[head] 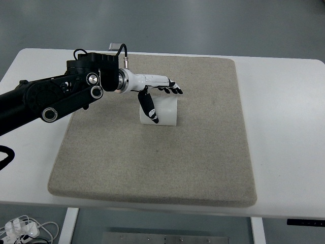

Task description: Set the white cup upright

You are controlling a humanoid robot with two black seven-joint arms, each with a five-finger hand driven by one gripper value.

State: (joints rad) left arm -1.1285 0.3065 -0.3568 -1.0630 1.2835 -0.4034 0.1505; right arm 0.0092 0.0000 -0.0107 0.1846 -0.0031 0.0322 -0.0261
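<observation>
white table (284, 127) with a beige felt mat (152, 162) covering most of it, grey floor behind. left arm (45, 99) reaches in over the mat's far-left part. left hand (157, 91) is spread around the white cup (165, 113): fingers (172, 90) extended flat across the cup's far top edge, thumb (150, 108) angled down over its near-left face. cup lies on its side directly under and just right of the hand, on the mat. contact looks likely, no closed grip visible.
</observation>
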